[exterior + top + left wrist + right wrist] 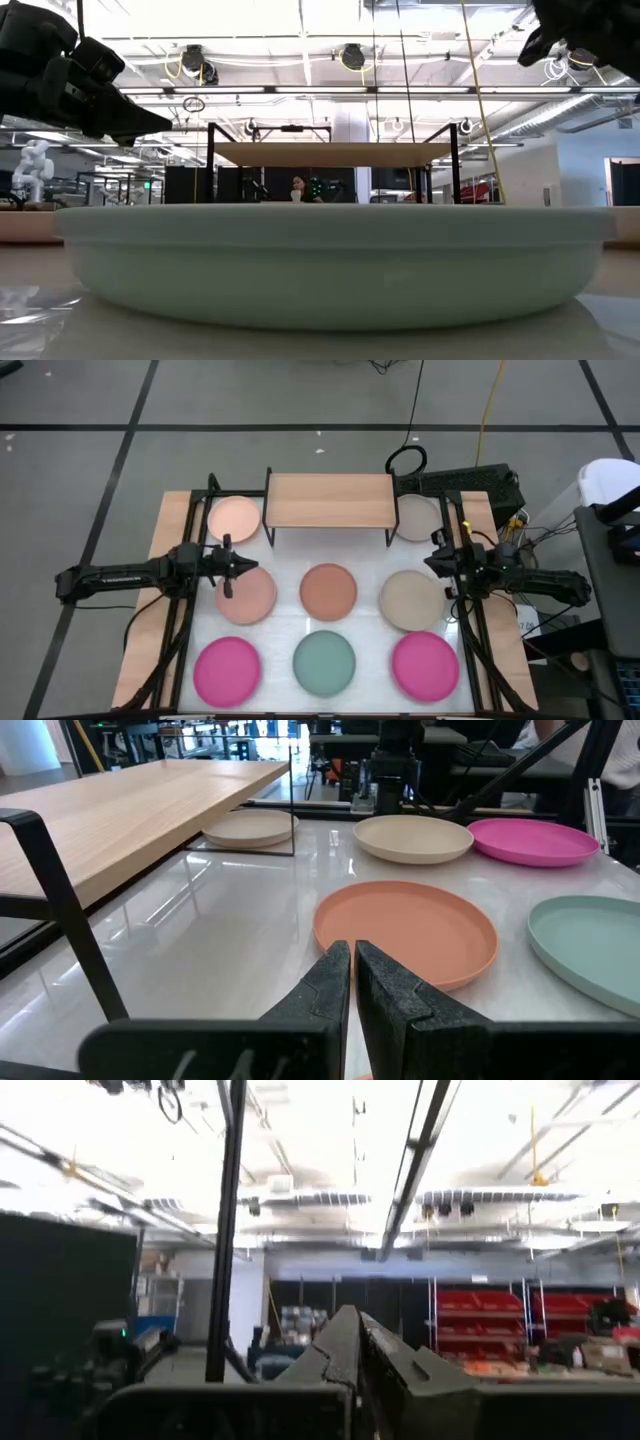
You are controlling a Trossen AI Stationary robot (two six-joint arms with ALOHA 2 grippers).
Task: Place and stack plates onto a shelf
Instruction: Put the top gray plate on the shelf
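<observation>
A: Biggest first. What fills the table (180, 660)?

B: Taking the terracotta plate (328, 589) at the centre as the dial's hub, the shelf (330, 500) stands at twelve o'clock, its wooden top board bare (no plate rests on it).

A: And the plates?

B: Eight on the white surface. A peach plate (235, 518) at about ten, just beside the shelf's left end. A beige plate (416, 517) at about two, partly under the shelf's right end. A pink plate (247, 594) at nine, a second beige plate (411, 600) at three. Along the near row, a magenta plate (227, 669) at seven, a teal plate (324, 661) at six, another magenta plate (425, 665) at five.

A: The arms?

B: The left gripper (232, 569) hangs over the upper edge of the pink plate, at nine o'clock. In its wrist view the fingers (325, 982) sit pressed almost together, holding nothing. The right gripper (437, 562) is at three o'clock, above the far rim of the second beige plate; its fingers (340, 1342) too are drawn together and empty (its camera looks out into the room).
</observation>
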